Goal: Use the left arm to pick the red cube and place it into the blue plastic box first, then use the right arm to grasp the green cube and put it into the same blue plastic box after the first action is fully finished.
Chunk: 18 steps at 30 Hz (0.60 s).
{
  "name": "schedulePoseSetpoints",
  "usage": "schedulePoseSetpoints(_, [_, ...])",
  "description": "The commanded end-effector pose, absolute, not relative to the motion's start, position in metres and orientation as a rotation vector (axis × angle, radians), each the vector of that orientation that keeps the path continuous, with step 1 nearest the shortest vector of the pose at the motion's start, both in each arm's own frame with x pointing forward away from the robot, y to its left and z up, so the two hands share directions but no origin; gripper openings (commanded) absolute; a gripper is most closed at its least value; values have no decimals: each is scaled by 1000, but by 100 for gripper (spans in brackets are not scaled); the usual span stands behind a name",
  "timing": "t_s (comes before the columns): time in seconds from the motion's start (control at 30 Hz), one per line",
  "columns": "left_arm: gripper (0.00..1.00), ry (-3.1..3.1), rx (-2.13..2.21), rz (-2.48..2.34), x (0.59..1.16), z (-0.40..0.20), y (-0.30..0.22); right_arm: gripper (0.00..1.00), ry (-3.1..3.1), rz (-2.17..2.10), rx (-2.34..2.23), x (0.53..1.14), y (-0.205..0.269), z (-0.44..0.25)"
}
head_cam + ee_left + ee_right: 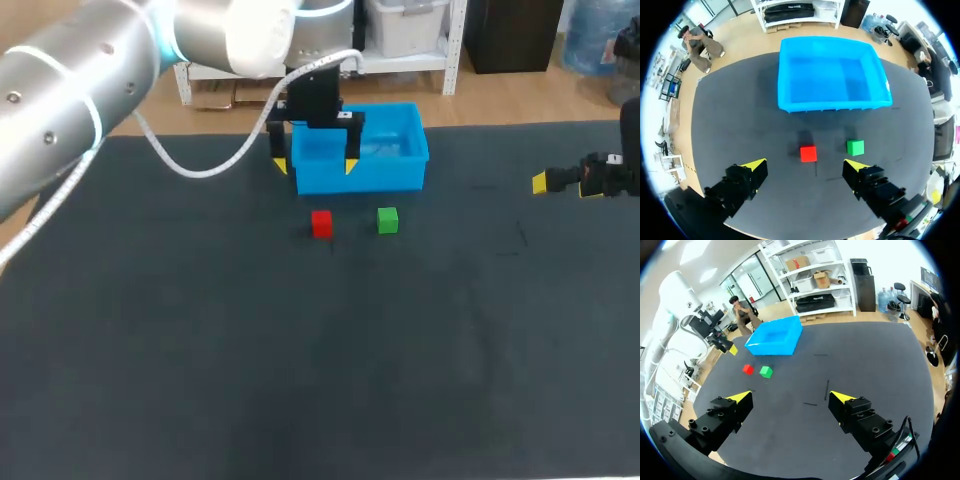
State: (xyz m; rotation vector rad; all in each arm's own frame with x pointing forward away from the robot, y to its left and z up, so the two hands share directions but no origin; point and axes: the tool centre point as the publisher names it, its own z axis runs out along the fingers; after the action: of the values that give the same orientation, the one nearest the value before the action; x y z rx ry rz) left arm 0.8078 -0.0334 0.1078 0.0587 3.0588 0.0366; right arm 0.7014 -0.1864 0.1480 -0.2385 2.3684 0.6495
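Note:
A small red cube (321, 223) and a green cube (388, 220) sit side by side on the dark table, just in front of the blue plastic box (360, 176). My left gripper (315, 165) hangs open above the red cube, near the box's front wall. In the left wrist view the red cube (808, 153) lies just ahead of the left gripper (806, 166), between its yellow tips; the green cube (855, 147) is by one finger, and the box (835, 106) looks empty. My right gripper (565, 185) stays open at the far right. From the open right gripper (791, 396), both cubes (748, 369) (766, 371) are far off.
A dark mat (300, 380) covers the table, with a few short marks (827, 389) near the right side. The table's far edge runs right behind the blue box. My left arm (90, 110) crosses the back left corner with its white cable.

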Motion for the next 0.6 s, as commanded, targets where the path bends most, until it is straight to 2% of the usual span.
schedulePoseSetpoints(0.03, [100,3119,42,45,814,103,-36,100,2369,648,-238,701,-186,148])
schedulePoseSetpoints(0.6, [100,3149,-9,18,814,77,-42,100,2369,648,-238,701,-186,148])
